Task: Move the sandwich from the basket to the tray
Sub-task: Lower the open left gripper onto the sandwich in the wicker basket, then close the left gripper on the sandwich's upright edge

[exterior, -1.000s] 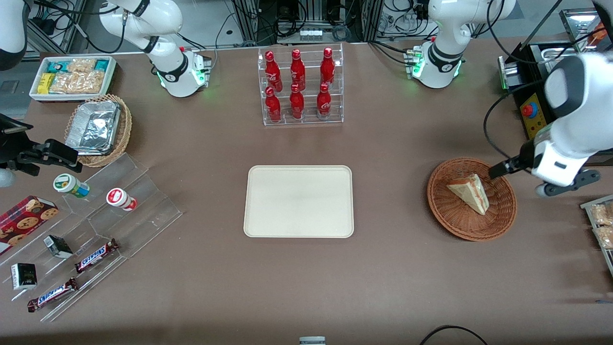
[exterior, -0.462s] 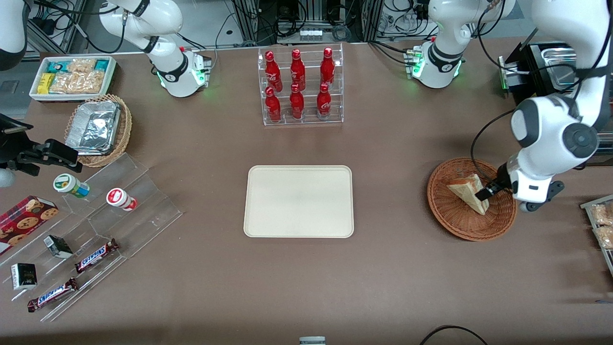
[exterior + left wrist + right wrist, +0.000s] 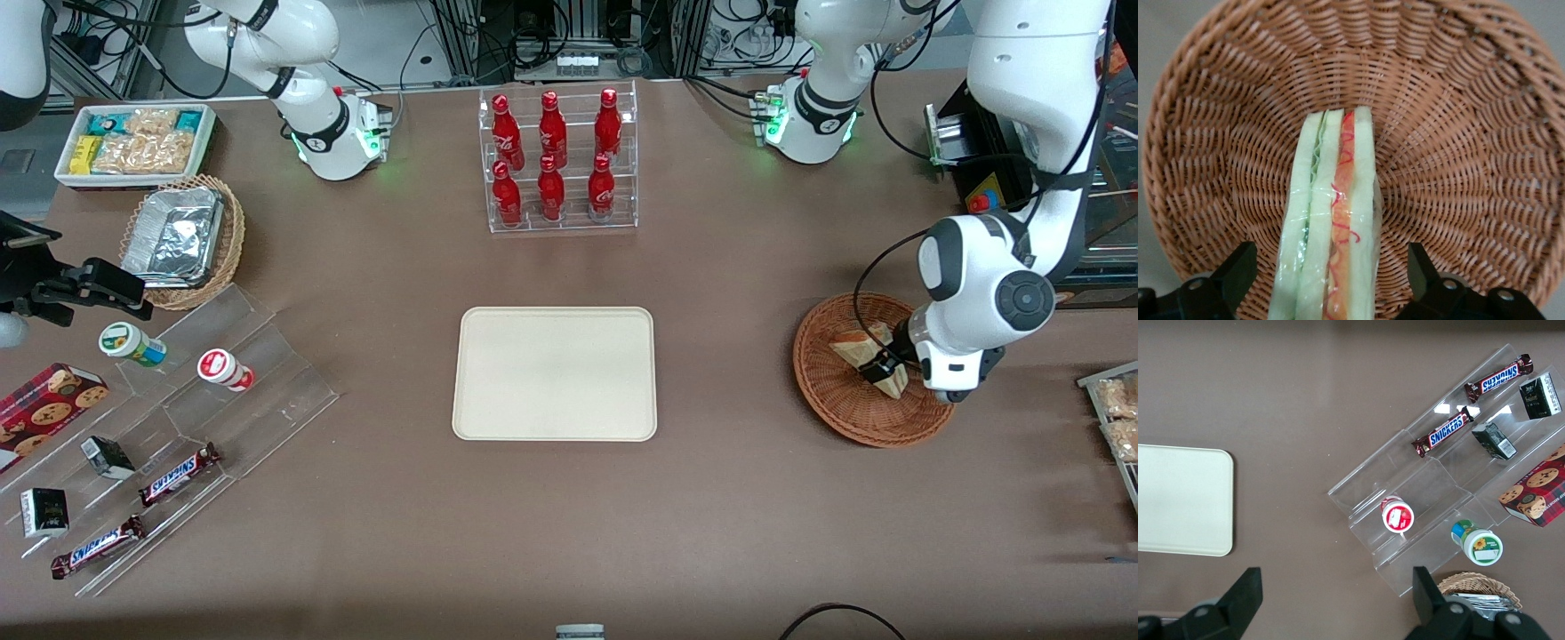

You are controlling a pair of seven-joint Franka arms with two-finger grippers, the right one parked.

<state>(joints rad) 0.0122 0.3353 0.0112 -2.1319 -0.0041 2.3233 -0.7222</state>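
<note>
Pincer down in the basket, straddling the sandwich.

Spread wide, with one finger off each bread face and a clear gap of wicker showing on both sides; not closed on anything. Sandwich standing on edge on the basket floor, green filling next to one slice, red next to the other, wrapped in clear film. Basket resting on the brown surface toward the working arm's end. Cream tray bare at mid-surface, well apart from the basket, nearer the front camera than the rack of red bottles.
</note>
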